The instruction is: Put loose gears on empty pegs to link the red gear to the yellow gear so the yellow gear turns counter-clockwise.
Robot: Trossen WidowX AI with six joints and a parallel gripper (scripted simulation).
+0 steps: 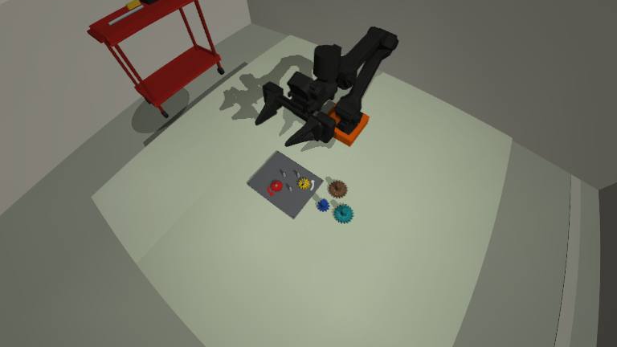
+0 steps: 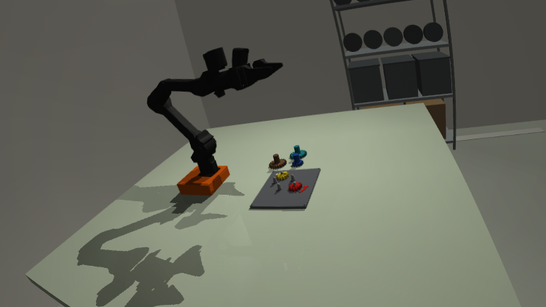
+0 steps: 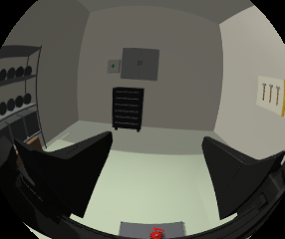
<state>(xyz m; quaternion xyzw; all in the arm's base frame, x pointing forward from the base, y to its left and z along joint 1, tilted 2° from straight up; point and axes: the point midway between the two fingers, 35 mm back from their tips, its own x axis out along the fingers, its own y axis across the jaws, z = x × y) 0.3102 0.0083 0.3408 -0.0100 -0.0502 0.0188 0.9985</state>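
Note:
The grey board (image 1: 266, 179) (image 2: 265, 201) (image 3: 130, 229) lies on the table. The red gear (image 1: 278, 184) (image 2: 295, 186) (image 3: 152, 235) and the yellow gear (image 1: 301, 183) (image 2: 282, 175) sit on it, apart. Three bare pegs show: one peg (image 1: 283, 173) and another peg (image 1: 296, 173) towards the arm, and a third peg (image 1: 289, 187) between the gears. A brown gear (image 1: 337, 189) (image 2: 276, 163), a blue gear (image 1: 323, 205) (image 2: 296, 161) and a larger teal gear (image 1: 343, 214) (image 2: 298, 152) stand on the table beside the board. My gripper (image 1: 271, 134) (image 3: 158, 139) is open and empty, high above the table.
The arm's orange base (image 1: 352, 138) (image 2: 193, 185) stands on the table near the board. A red cart (image 1: 177, 75) stands beyond the table's edge. A shelf rack (image 2: 396, 50) stands behind the table in the exterior view.

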